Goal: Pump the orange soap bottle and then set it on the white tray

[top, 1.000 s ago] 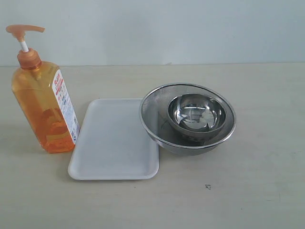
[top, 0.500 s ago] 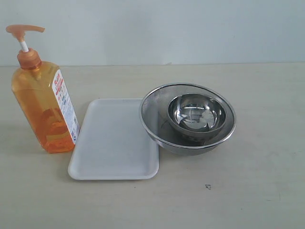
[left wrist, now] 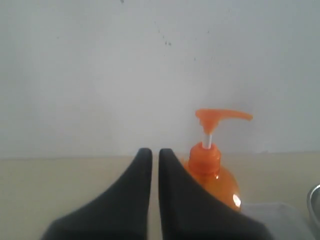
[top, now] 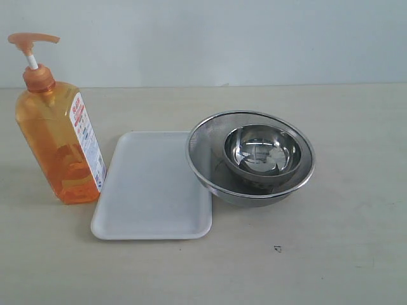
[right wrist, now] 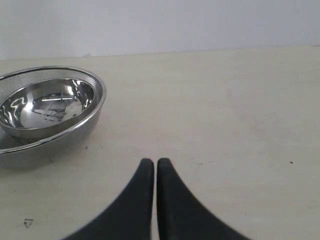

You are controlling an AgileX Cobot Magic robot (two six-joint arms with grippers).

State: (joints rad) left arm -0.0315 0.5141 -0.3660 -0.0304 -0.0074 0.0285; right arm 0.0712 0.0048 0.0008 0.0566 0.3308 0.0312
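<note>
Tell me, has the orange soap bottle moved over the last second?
No. The orange soap bottle stands exactly where it was, its base just beside the white tray's left edge.

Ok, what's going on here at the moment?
Nothing is being handled. The bottle stands upright on the table beside the tray, not on it. The left pincer is shut and empty, facing the bottle without touching it; the right pincer, also shut and empty, hangs over the table near the bowls.
</note>
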